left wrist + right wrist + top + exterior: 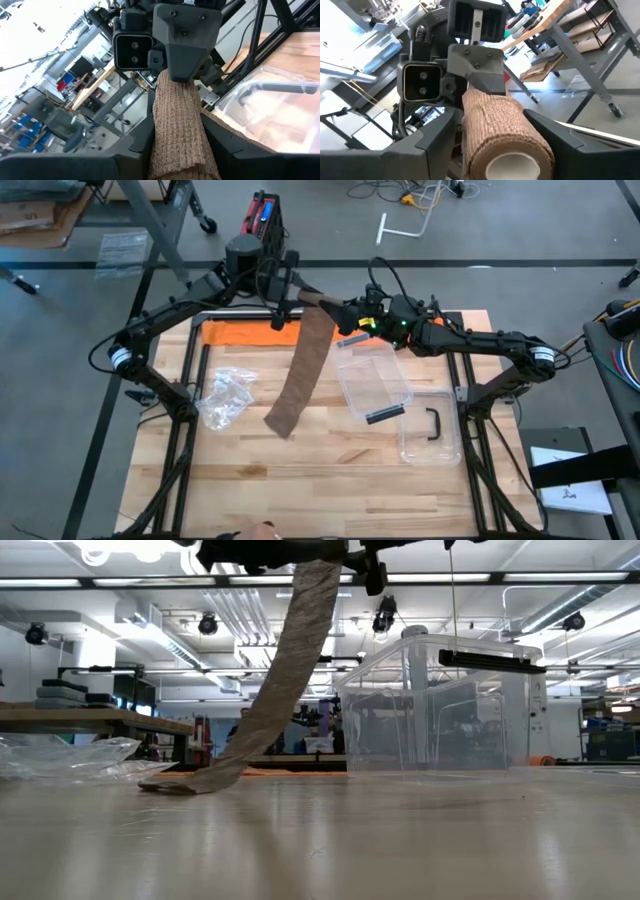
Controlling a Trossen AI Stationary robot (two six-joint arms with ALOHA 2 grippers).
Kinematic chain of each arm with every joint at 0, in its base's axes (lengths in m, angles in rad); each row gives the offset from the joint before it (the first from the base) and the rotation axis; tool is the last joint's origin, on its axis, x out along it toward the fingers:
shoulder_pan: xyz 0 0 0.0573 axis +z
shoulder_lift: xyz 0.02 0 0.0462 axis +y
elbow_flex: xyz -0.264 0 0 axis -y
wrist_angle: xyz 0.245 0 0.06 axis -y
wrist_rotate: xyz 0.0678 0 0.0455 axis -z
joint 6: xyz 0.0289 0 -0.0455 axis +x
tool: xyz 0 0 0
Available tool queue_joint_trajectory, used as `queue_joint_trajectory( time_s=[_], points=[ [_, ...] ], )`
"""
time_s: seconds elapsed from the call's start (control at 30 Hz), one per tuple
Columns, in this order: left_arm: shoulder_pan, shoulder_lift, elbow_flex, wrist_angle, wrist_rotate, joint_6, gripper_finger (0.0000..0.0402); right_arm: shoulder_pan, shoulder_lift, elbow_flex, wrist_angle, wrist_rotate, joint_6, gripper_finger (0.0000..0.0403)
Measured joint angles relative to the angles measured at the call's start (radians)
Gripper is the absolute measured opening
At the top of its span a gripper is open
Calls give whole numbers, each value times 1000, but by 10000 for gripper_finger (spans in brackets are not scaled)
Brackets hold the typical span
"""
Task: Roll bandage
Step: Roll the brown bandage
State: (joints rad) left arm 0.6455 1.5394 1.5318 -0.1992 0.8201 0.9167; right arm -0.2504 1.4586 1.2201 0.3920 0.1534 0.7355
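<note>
A brown bandage is partly wound into a roll (502, 127) on a white core (512, 167). The roll is held level, high above the table's far middle, between my two grippers, which face each other. My left gripper (300, 298) is shut on one end and my right gripper (345, 313) is closing on the other. The unrolled strip (305, 365) hangs slanting down from the roll. Its free end (185, 784) lies flat on the wooden table (330, 470). My left gripper pinches one end of the roll (177, 135) between its two fingers, coming level from the table's left, fingers along the roll's axis. The roll is lifted clear. My right gripper takes the opposite, core-showing end (507, 145) between its two fingers, level from the right, also along the axis.
A clear plastic box (375, 380) stands right of the strip, with its lid (430, 430) nearer the right edge. A crumpled plastic bag (225, 395) lies left of the strip. An orange sheet (240, 332) lies at the far left. The near half of the table is bare wood.
</note>
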Motion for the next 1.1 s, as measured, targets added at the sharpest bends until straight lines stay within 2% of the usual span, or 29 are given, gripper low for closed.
queue_joint_trajectory(
  time_s=[0.43,0.6,0.83,1.1],
  points=[
    [-6,1,-1,19,1,18,123,0,0,0,3,-1,-22,159],
    [-6,-1,-1,13,1,-82,130,0,0,0,2,-2,-66,135],
    [29,-24,-3,-34,11,-215,189,1,-1,4,-12,-15,-182,129],
    [92,-29,-3,-27,195,-498,271,4,-7,4,-22,-19,-363,128]
  ],
)
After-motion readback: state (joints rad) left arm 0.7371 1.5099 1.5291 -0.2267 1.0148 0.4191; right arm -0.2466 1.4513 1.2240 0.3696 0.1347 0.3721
